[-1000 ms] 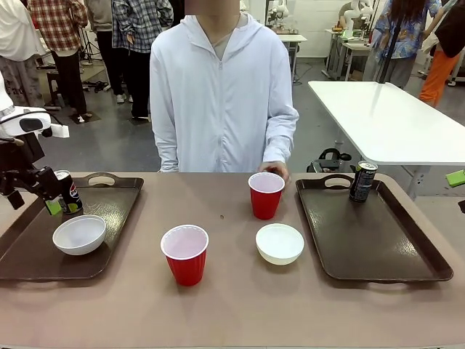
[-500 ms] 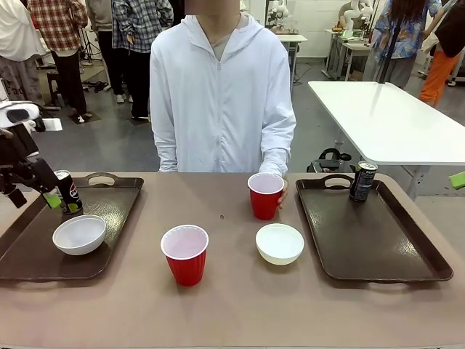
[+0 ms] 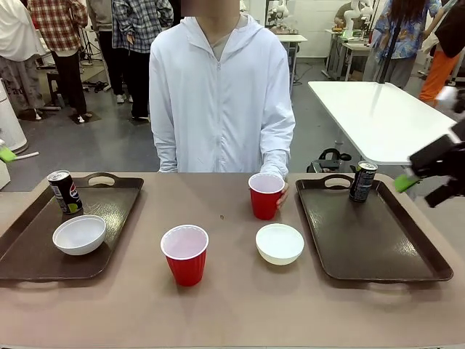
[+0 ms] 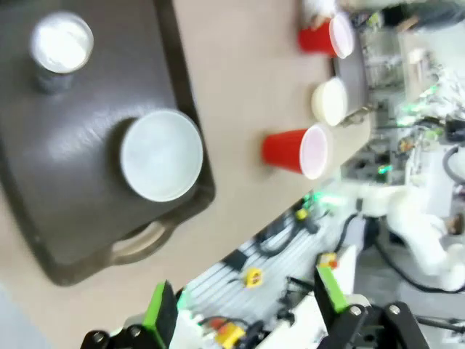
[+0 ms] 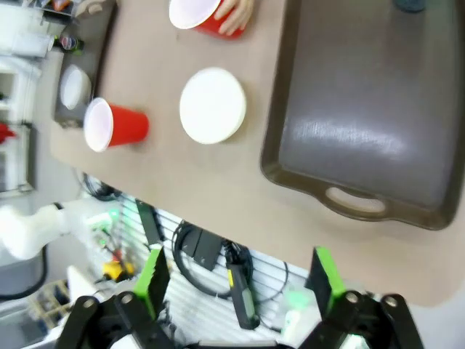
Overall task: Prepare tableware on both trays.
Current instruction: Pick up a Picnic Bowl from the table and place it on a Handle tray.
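The left tray holds a black can and a white bowl. On the right tray only a black can stands, at its far corner. Between the trays sit a near red cup, a white bowl and a far red cup with the person's hand behind it. My right gripper hovers open, high off the right tray's near side in the right wrist view. My left gripper is open, high off the left tray's near side.
The person in a white hoodie stands at the far edge, behind the middle of the table. Bare tabletop runs along the front. A white table stands behind on the right, with other people farther off.
My left gripper has drawn back from the can on the left tray, off to the left and upward. My right gripper has come in from the right. The cups and bowls have stayed put.
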You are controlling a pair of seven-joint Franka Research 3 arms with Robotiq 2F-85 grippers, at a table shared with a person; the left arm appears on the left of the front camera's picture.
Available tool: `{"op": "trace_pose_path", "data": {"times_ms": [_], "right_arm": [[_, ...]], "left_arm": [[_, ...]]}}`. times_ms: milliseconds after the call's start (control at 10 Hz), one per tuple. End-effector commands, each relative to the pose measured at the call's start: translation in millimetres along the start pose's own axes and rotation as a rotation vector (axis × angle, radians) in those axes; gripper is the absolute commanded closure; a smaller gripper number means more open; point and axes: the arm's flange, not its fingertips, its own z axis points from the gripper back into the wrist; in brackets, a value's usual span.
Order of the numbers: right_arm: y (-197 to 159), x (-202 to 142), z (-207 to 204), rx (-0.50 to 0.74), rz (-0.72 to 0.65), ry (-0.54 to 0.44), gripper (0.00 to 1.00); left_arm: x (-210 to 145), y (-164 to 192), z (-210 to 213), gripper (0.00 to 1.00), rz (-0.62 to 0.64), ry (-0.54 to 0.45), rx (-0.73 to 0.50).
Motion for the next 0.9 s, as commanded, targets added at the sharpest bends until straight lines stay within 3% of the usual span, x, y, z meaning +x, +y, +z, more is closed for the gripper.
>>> {"op": "trace_pose_path", "data": {"times_ms": [0, 300, 400, 500, 600, 800], "right_arm": [[26.7, 15.0, -40.6, -0.088, -0.006, 0.067, 0.00], [69.9, 42.1, -100.7, -0.208, 0.019, 0.125, 0.00], [74.6, 45.5, -111.9, -0.221, 0.039, 0.083, 0.00], [77.4, 44.8, -124.0, -0.212, 0.074, 0.092, 0.00], [72.0, 31.9, -107.3, -0.184, 0.048, 0.107, 0.00], [72.0, 31.9, -107.3, -0.184, 0.048, 0.107, 0.00]], "left_arm": [[-1.5, 17.1, 21.1, 0.00, 0.023, -0.143, -0.157], [-23.5, 21.9, 26.6, 0.00, 0.062, -0.220, -0.258], [-28.1, 25.8, 25.6, 0.00, 0.073, -0.232, -0.279], [-35.1, 30.2, 23.5, 0.00, 0.099, -0.209, -0.303], [-40.1, 25.7, 15.2, 0.00, 0.139, -0.177, -0.300], [-46.2, 12.5, 3.8, 0.00, 0.145, -0.094, -0.205]]}}
